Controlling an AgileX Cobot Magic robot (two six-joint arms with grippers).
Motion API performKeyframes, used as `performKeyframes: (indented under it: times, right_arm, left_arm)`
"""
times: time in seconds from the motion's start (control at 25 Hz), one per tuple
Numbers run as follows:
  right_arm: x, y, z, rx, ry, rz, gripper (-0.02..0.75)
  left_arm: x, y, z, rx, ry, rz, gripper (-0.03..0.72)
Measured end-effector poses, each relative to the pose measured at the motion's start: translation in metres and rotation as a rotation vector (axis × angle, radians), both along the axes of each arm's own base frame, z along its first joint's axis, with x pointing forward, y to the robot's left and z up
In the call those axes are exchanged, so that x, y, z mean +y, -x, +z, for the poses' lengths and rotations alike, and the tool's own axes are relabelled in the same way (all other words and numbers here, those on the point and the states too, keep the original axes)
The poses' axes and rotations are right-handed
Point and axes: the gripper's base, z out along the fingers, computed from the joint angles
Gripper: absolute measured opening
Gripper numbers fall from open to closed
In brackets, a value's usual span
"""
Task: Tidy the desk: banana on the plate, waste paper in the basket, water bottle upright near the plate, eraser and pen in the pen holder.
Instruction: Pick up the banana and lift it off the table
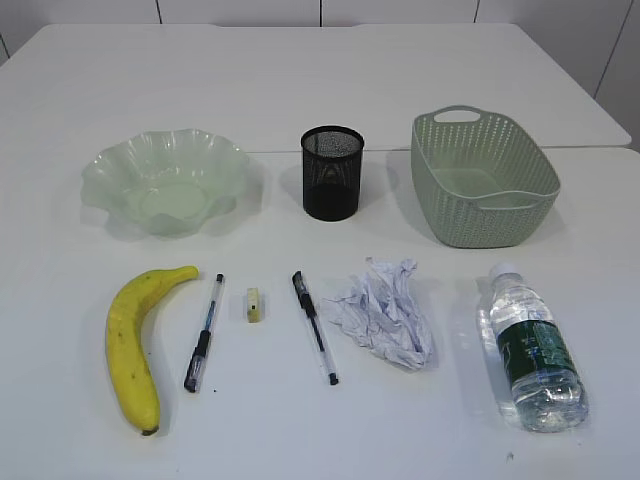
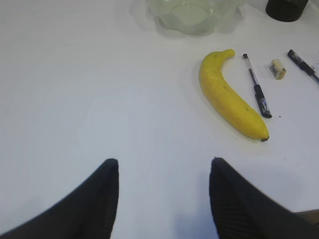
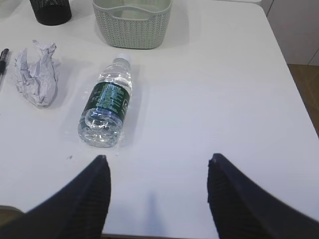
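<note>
Both the left gripper (image 2: 162, 199) and right gripper (image 3: 157, 199) hover empty with jaws apart; the banana (image 1: 135, 345) (lying left of a pen (image 1: 204, 333), before the plate (image 1: 110, 170)) is best pinched mid-body, gently.

A staged desk setting in a plain indoor room, most likely a lab or office. A bare white counter (image 1: 300, 90) carries desk items laid out in tidy rows: a black mesh pen holder (image 1: 332, 172) at the far middle, a green woven basket (image 1: 483, 180) to its right, and pens (image 1: 204, 332) and an eraser (image 1: 254, 305) nearer. White panelled walls (image 1: 400, 10) stand behind the counter; brown flooring (image 3: 305, 89) shows at the right edge.
</note>
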Motion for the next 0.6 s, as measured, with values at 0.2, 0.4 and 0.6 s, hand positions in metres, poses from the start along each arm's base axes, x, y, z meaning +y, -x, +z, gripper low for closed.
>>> performKeyframes:
  times: [0.2, 0.4, 0.6]
  right_arm:
    - [0.0000, 0.0000, 0.0000, 0.000, 0.000, 0.000, 0.463]
    - [0.0000, 0.0000, 0.0000, 0.000, 0.000, 0.000, 0.463]
    - [0.0000, -0.0001, 0.0001, -0.002, 0.000, 0.000, 0.463]
  left_arm:
    - [0.0000, 0.0000, 0.0000, 0.000, 0.000, 0.000, 0.403]
    - [0.0000, 0.0000, 0.0000, 0.000, 0.000, 0.000, 0.403]
    - [-0.0001, 0.0000, 0.0000, 0.000, 0.001, -0.001, 0.382]
